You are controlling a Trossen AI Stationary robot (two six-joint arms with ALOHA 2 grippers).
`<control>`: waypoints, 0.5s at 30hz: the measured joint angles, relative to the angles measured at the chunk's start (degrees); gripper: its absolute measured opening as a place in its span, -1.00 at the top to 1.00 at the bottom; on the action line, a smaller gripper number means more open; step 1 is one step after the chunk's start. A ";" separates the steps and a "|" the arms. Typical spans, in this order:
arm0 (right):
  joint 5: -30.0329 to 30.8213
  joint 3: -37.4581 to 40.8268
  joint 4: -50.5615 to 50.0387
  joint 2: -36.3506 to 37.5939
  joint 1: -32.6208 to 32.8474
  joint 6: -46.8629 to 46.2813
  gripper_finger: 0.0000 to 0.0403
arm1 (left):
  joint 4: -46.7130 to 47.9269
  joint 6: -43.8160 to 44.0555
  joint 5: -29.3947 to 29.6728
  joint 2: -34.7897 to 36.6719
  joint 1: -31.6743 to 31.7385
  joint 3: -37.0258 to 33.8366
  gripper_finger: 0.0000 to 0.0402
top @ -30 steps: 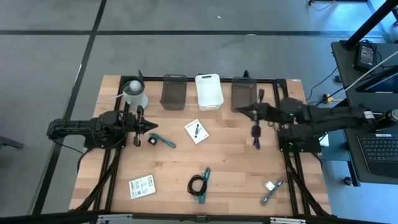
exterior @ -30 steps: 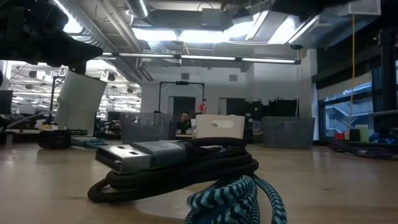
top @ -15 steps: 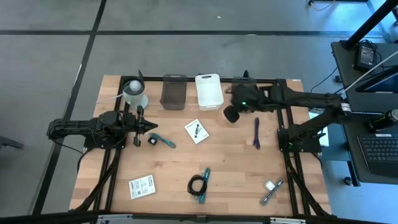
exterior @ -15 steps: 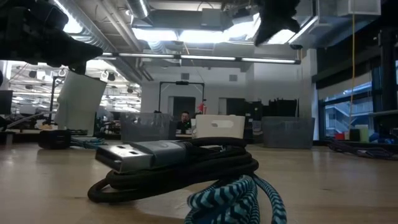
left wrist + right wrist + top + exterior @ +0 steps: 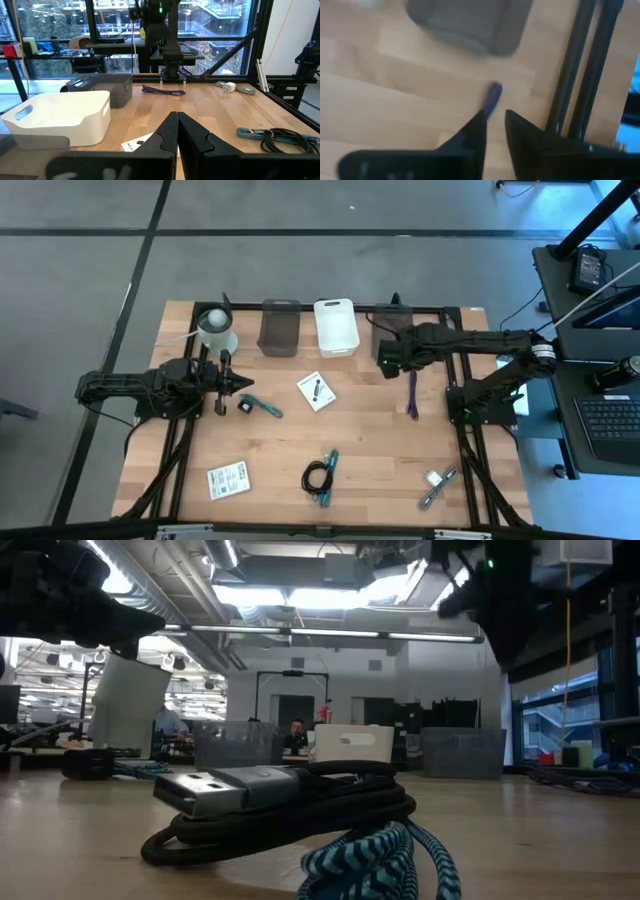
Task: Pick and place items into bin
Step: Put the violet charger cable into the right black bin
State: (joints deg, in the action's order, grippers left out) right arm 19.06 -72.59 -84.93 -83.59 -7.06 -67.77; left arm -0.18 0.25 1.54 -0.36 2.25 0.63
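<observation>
My right gripper (image 5: 385,361) has turned and come down to hang over the near edge of the right grey bin (image 5: 391,330), and its fingers (image 5: 470,132) now stand slightly parted with nothing between them.

From table centre, that gripper sits at about 2 o'clock; the purple tool (image 5: 411,393) lies flat on the wood just below it, at 3 o'clock, outside the bin. My left gripper (image 5: 243,384) rests at 9 o'clock, clenched on nothing, with the black cube (image 5: 244,407) and a teal tool (image 5: 264,407) just beside it. A card (image 5: 316,390) lies near centre, another card (image 5: 228,480) at 7 o'clock, the cable (image 5: 319,477) at 6 o'clock, the silver piece (image 5: 437,483) at 5 o'clock. The white bin (image 5: 336,327) stands at 12 o'clock.
</observation>
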 joint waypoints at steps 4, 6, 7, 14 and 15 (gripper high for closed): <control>-5.21 9.17 4.41 0.77 -1.21 -1.01 0.35 | 0.02 0.00 -0.02 0.00 0.00 0.00 0.99; -7.64 13.38 8.58 1.26 -1.75 -1.04 0.25 | 0.00 0.00 0.00 -0.02 0.01 0.01 0.99; -9.02 15.30 11.23 1.44 -2.05 -1.01 0.21 | 0.00 0.00 -0.02 -0.01 0.00 0.00 0.99; -14.88 26.39 25.41 1.61 -4.34 -1.49 0.00 | 0.00 0.00 0.00 0.00 0.01 0.01 0.99; -14.97 27.44 26.74 1.60 -4.45 -2.15 -0.02 | 0.00 0.00 0.00 -0.01 0.00 0.00 0.99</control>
State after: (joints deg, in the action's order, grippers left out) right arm 4.09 -45.15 -58.19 -81.99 -11.50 -69.91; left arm -0.18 0.25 1.54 -0.37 2.25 0.63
